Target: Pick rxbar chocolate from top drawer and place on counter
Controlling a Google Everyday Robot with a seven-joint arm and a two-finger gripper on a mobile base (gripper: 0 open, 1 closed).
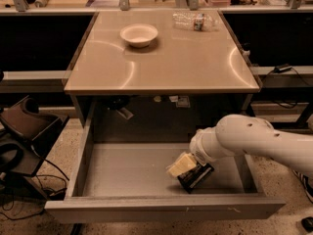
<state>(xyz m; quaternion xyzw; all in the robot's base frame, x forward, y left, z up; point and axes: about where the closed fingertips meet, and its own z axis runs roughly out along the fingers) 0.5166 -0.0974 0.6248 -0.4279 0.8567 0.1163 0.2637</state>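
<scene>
The top drawer (pixel 122 173) is pulled open below the counter (pixel 166 62). The rxbar chocolate (pixel 196 176), a black wrapper, lies flat on the drawer floor at the front right. My gripper (pixel 183 164), pale yellow at its tip, reaches into the drawer from the right on a white arm (pixel 244 138). It sits right over the bar's left end and covers part of it. I cannot tell whether it touches the bar.
A white bowl (pixel 139 35) stands on the counter at the back, left of centre. A clear plastic bottle (pixel 193 20) lies at the counter's back right. A dark chair and cables (pixel 22 136) are on the floor at the left.
</scene>
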